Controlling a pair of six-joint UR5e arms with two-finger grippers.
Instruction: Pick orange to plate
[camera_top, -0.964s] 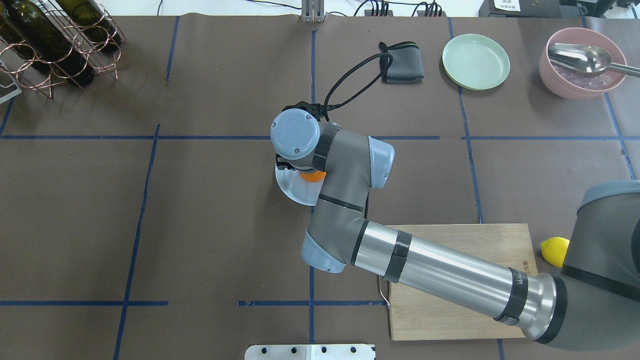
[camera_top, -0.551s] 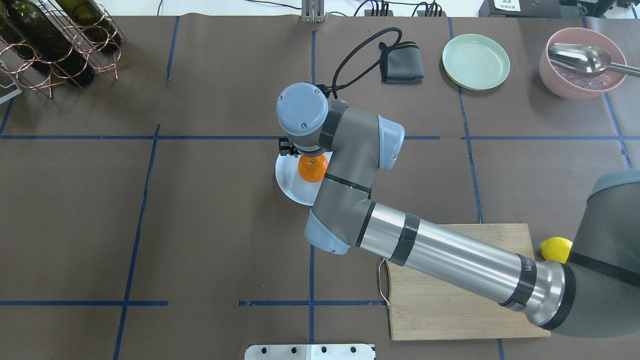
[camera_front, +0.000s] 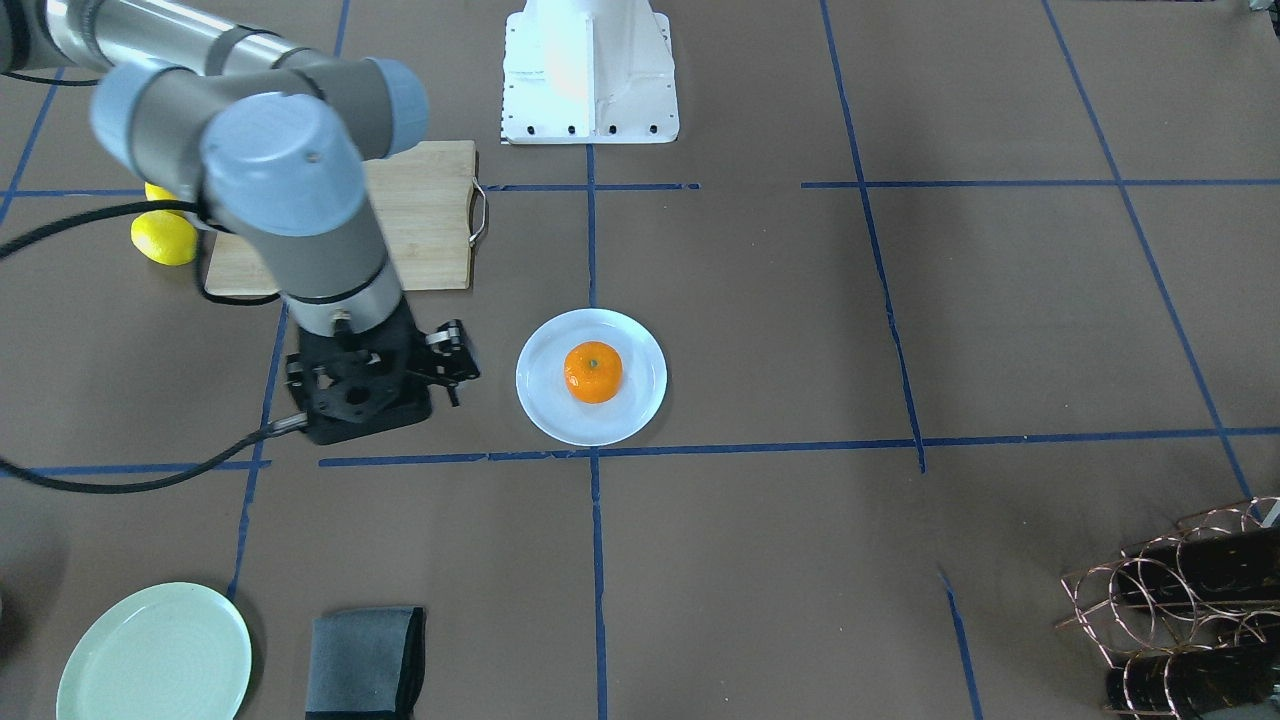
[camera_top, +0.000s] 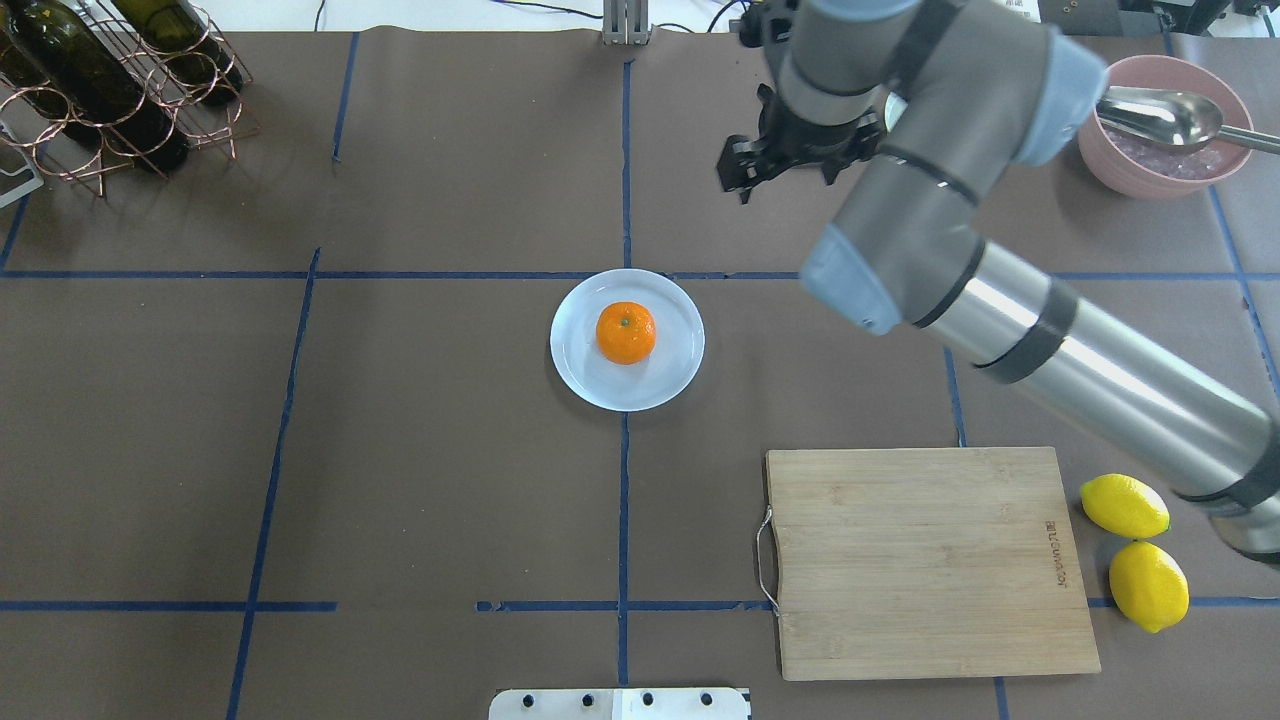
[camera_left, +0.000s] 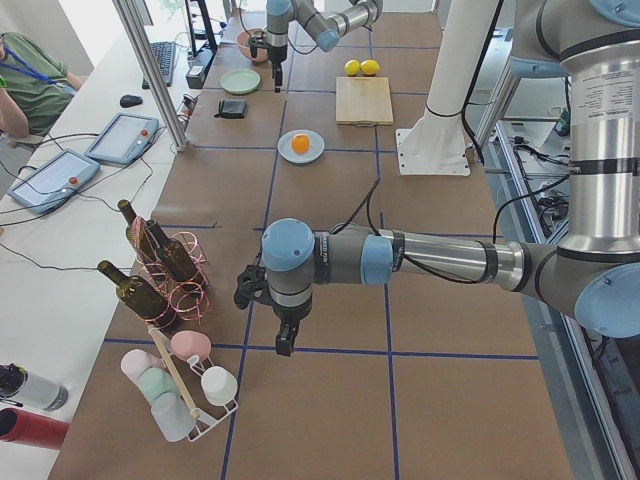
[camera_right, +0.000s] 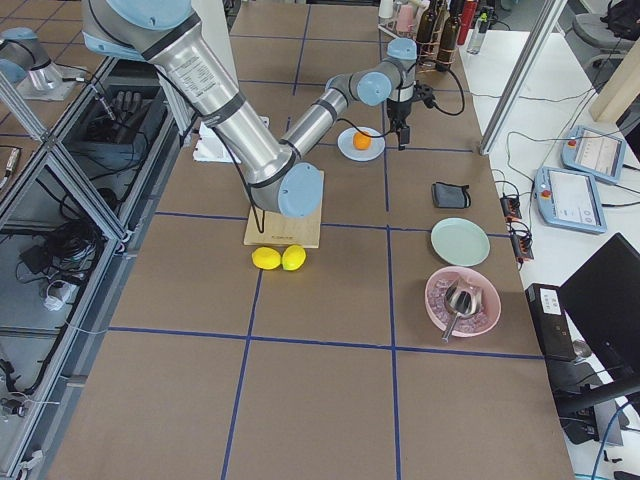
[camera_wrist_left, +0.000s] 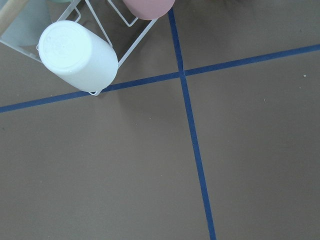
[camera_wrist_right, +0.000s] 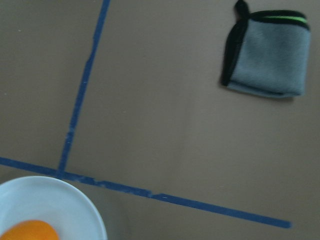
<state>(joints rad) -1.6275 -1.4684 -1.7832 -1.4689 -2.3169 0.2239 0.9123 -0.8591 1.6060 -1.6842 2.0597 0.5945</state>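
The orange (camera_top: 626, 333) sits in the middle of the pale blue-white plate (camera_top: 672, 375) at the table's centre, also seen from the front as orange (camera_front: 593, 372) on plate (camera_front: 545, 405). My right gripper (camera_top: 795, 150) hangs open and empty above the table, beyond and to the right of the plate, clear of it (camera_front: 370, 395). The right wrist view catches the plate's rim (camera_wrist_right: 60, 200) and a sliver of orange (camera_wrist_right: 30, 231) at its bottom left. My left gripper (camera_left: 283, 343) shows only in the exterior left view, far off by a cup rack; I cannot tell whether it is open or closed.
A grey cloth (camera_front: 365, 660) and a pale green plate (camera_front: 150, 655) lie beyond the right gripper. A pink bowl with a spoon (camera_top: 1165, 150) stands far right. A cutting board (camera_top: 920, 560) and two lemons (camera_top: 1125, 505) lie near right. A bottle rack (camera_top: 110, 90) is far left.
The right arm has lifted off the plate and swung to the far right, leaving the orange on the plate. Plate, orange and both lemons are now uncovered.
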